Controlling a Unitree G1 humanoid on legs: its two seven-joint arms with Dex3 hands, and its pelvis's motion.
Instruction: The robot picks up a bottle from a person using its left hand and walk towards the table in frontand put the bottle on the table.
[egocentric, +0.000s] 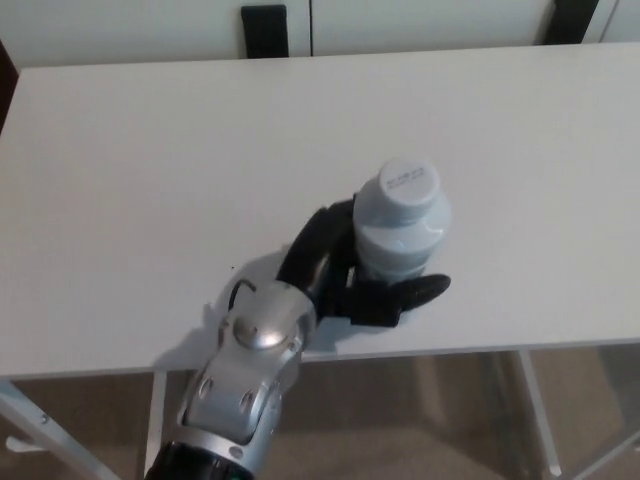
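The left hand (338, 283) is wrapped round the bottle (403, 225), near the front edge of the bench (150, 180). If it lets go crooked, the bottle could tip off.

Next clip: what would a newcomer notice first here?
First the pale bottle with its white cap, upright over the near part of the white table. Next the left hand reaching in from the bottom edge, black fingers wrapped around the bottle; whether the bottle rests on the table cannot be told.
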